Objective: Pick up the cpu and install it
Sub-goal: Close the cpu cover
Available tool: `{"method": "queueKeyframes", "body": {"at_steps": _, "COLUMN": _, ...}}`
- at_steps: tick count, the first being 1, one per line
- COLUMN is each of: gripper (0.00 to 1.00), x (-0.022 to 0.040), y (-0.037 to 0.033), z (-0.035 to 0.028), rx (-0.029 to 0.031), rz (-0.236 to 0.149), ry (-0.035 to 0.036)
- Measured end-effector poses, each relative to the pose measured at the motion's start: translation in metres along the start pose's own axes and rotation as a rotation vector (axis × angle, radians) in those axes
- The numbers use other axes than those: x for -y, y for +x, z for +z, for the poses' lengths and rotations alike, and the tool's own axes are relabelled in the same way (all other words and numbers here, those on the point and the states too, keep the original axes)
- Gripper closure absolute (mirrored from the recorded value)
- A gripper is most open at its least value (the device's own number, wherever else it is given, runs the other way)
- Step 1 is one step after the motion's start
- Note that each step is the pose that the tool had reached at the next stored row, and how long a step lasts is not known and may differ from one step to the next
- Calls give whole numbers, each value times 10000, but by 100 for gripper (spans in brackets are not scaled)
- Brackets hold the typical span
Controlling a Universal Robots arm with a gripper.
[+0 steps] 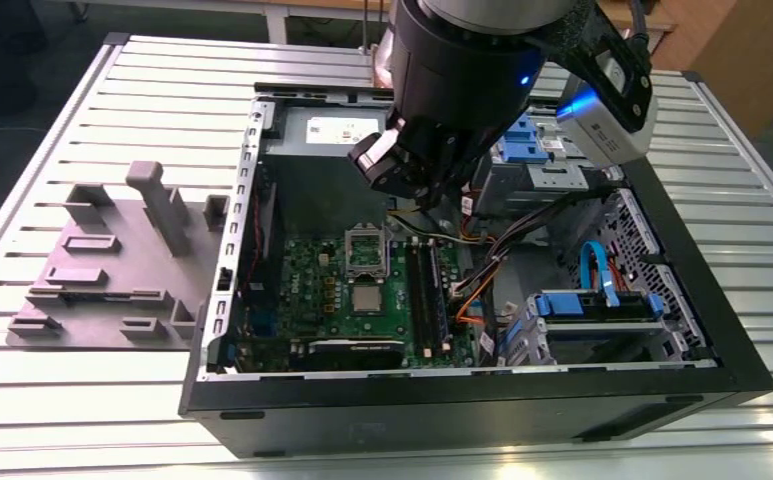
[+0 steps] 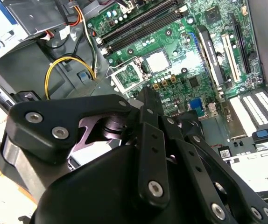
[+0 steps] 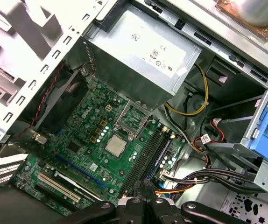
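Cpu (image 3: pixel 115 145) lies flat on the green mobo (image 3: pixel 78 140), just beside the metal-framed socket (image 3: pixel 133 116) w/ the dark centre, not in it. The long RAM slots (image 3: pixel 145 156) run along one side of both. It's a small square chip w/ a silvery-grey metal top, dull sheen and a paler rim round the edge, far smaller than the board. In the exterior view the cpu (image 1: pixel 366 297) sits on the camera side of the socket (image 1: pixel 363 250), inside the open PC case (image 1: pixel 493 400), which lies on a slatted metal table (image 1: pixel 93 400). The second wrist view shows the same pair, cpu (image 2: pixel 158 60) next to socket (image 2: pixel 129 74). Gripper (image 2: pixel 148 92) hangs above the board, apart from the cpu. Its black fingers (image 2: pixel 150 107) are pressed together at the tip w/ nothing btw them. The arm (image 1: pixel 453 80) stands over the case's far end, near the grey PSU (image 3: pixel 138 56). A grey plastic fixture (image 1: pixel 106 270) w/ upright blocks rests on the table, to the exterior view's left of the case. Blue drive brackets (image 1: pixel 600 305) sit in the case at the exterior view's right.
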State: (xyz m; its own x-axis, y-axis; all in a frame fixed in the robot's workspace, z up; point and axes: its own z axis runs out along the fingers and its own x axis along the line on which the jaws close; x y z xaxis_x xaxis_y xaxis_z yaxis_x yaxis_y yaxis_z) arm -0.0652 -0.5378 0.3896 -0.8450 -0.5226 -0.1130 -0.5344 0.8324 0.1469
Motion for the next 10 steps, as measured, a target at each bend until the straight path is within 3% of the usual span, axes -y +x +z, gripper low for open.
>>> {"method": "queueKeyframes", "body": {"at_steps": 10, "gripper": 90, "x": 0, "y": 0, "z": 3, "rx": 1, "rz": 0, "ry": 0}}
